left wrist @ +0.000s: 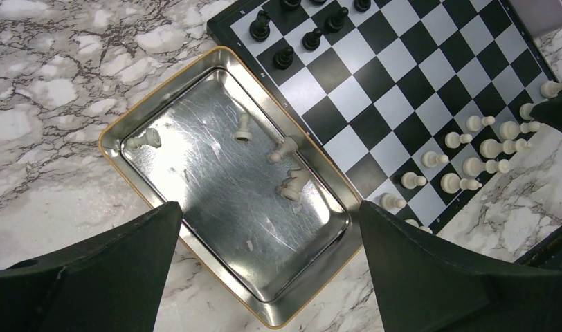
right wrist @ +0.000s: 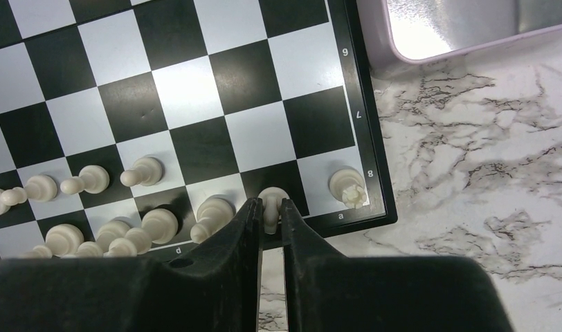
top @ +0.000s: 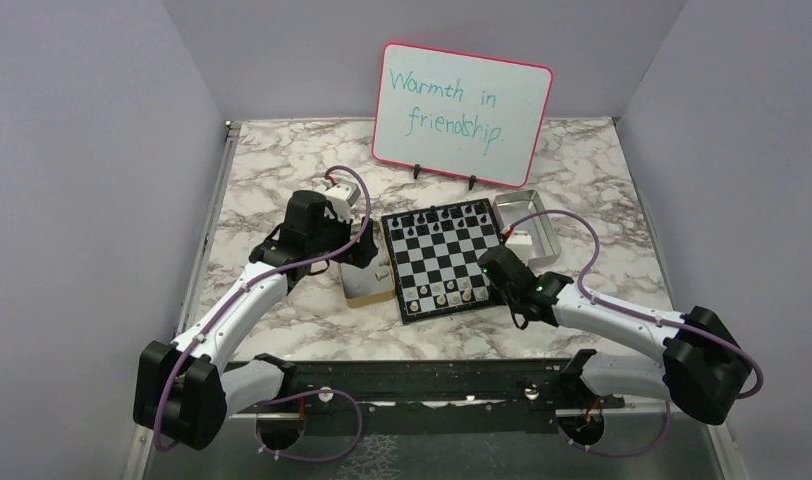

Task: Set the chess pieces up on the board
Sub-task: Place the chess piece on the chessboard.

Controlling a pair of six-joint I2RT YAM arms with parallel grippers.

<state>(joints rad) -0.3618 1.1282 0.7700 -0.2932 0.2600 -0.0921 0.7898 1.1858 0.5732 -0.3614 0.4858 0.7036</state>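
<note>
The chequered board point(top: 444, 262) lies mid-table. Black chessmen point(left wrist: 285, 55) stand on its far rows and cream chessmen point(left wrist: 472, 142) on its near rows. My right gripper point(right wrist: 269, 211) is shut on a cream piece point(right wrist: 270, 198) over the black near-row square beside the corner rook point(right wrist: 349, 187). I cannot tell whether the piece touches the square. My left gripper point(left wrist: 268, 207) is open and empty above a tan-edged tin point(left wrist: 195, 228) left of the board. Several cream pieces point(left wrist: 284, 149) lie on their sides in the tin.
A silver tray point(top: 530, 222) sits at the board's far right corner; its rim shows in the right wrist view point(right wrist: 403, 52). A pink-framed whiteboard point(top: 462, 100) stands behind the board. The tan tin point(top: 367, 288) touches the board's left edge.
</note>
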